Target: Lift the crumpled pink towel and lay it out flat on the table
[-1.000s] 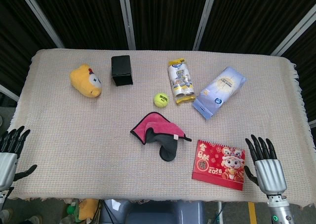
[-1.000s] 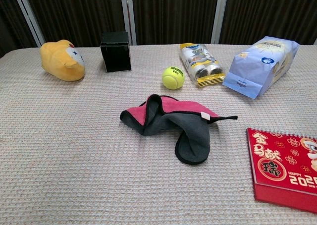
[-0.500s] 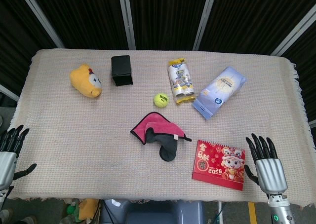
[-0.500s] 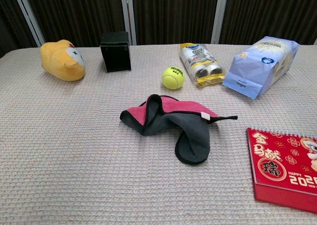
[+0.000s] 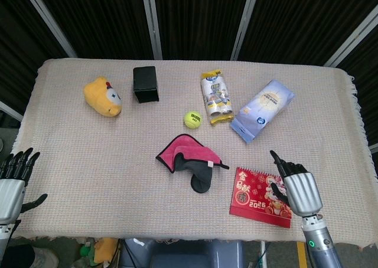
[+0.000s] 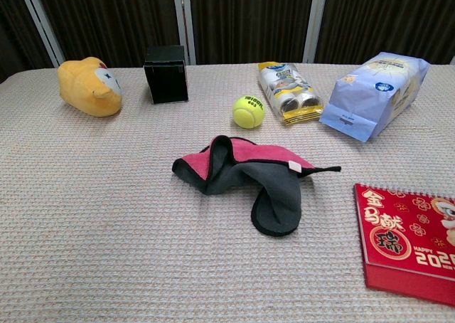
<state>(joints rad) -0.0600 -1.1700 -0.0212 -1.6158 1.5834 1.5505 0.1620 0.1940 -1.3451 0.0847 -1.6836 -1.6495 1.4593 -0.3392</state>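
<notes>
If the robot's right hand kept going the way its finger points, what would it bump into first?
Probably nothing soon: the right hand points up and slightly left over bare table cloth, beside the red calendar. The blue bag lies farther along, though height is unclear.

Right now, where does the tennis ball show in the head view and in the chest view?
Head view: the tennis ball sits just above centre, up and right of the pink towel.
Chest view: the tennis ball sits above centre, behind the pink towel.
Shared landmark: the yellow-edged packet lies just right of the ball in both views.
</notes>
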